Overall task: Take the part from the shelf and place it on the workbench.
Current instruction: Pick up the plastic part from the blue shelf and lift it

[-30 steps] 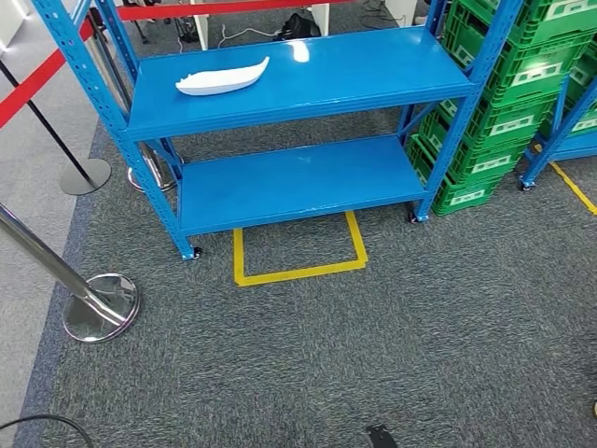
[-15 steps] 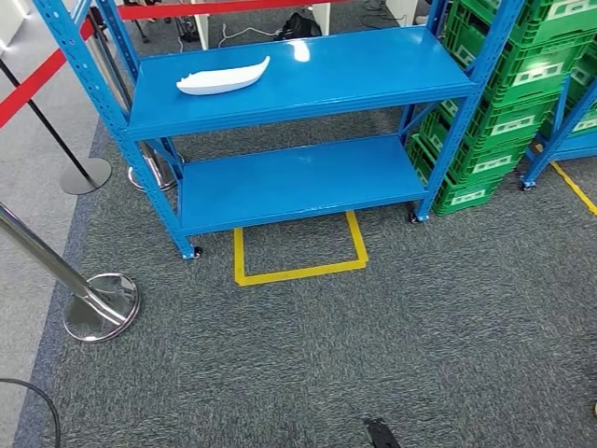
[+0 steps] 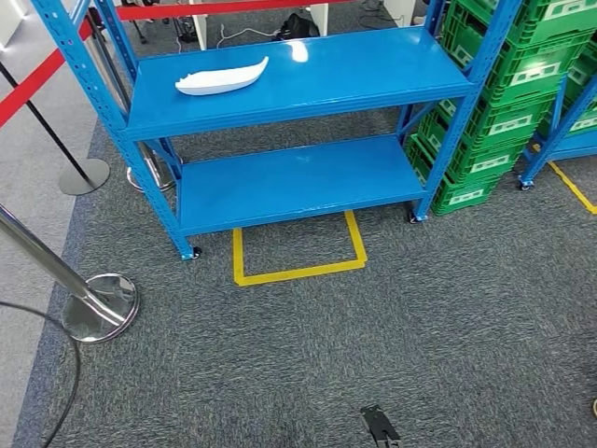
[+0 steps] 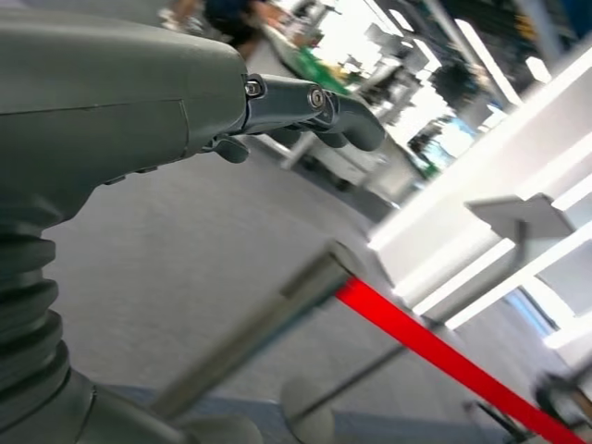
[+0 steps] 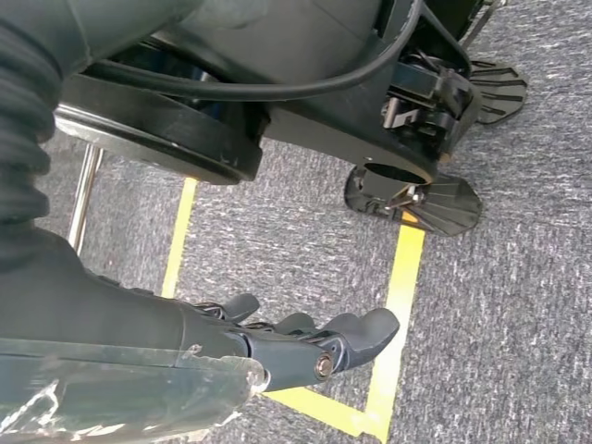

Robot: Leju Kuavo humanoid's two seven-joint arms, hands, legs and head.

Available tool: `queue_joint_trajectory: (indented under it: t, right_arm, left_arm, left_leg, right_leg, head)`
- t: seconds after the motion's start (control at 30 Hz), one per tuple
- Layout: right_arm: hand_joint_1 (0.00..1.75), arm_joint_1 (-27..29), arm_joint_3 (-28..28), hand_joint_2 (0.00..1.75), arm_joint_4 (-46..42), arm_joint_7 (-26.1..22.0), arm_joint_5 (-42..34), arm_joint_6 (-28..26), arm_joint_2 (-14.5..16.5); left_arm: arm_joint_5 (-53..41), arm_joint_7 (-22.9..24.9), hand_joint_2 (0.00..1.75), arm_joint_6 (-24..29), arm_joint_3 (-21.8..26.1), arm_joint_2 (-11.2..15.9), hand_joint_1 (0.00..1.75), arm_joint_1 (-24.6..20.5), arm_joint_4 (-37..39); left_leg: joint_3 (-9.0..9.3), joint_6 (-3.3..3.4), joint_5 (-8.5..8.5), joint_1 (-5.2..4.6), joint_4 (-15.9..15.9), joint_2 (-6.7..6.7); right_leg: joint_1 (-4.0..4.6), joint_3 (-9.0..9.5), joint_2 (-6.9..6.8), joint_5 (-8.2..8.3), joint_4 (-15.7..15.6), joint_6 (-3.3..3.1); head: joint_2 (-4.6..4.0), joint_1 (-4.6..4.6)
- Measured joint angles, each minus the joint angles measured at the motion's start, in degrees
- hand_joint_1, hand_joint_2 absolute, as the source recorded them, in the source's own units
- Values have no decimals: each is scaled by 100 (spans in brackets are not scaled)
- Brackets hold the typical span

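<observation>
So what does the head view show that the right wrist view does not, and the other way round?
The head view alone has the white part on the upper level of the blue shelf, and the green crates. The right wrist view alone has the right hand, empty, with its fingers apart, hanging above the floor. Both share the grey carpet and yellow tape on it.

A dark cable has swept further into the lower left of the head view, curving higher across the carpet. The dark foot at the bottom edge shows more.
</observation>
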Motion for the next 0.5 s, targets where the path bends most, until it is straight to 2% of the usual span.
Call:
queue_joint_trajectory:
  t: [0.2,0.37,0.5]
  right_arm:
    - [0,-44,19,175,0,45,107,57,2]
    - [0,-55,23,175,0,54,158,87,2]
    - [0,-82,27,175,0,69,214,105,2]
  left_arm:
    - [-561,423,175,-26,-1150,-348,0,-518,30]
    - [-903,574,175,-169,-1792,-619,0,-794,102]
    - [-1458,865,175,-342,-2446,-978,0,-971,259]
  left_leg:
    - [-14,13,9,-1,6,1]
    - [-21,17,11,-1,9,9]
    - [-30,22,15,-3,11,2]
  right_leg:
    - [0,-4,-1,7,-2,5]
    - [-1,-16,3,14,-5,5]
    - [-4,-15,-7,19,-6,11]
  head:
    - [0,2]
    - [0,1]
    - [0,2]
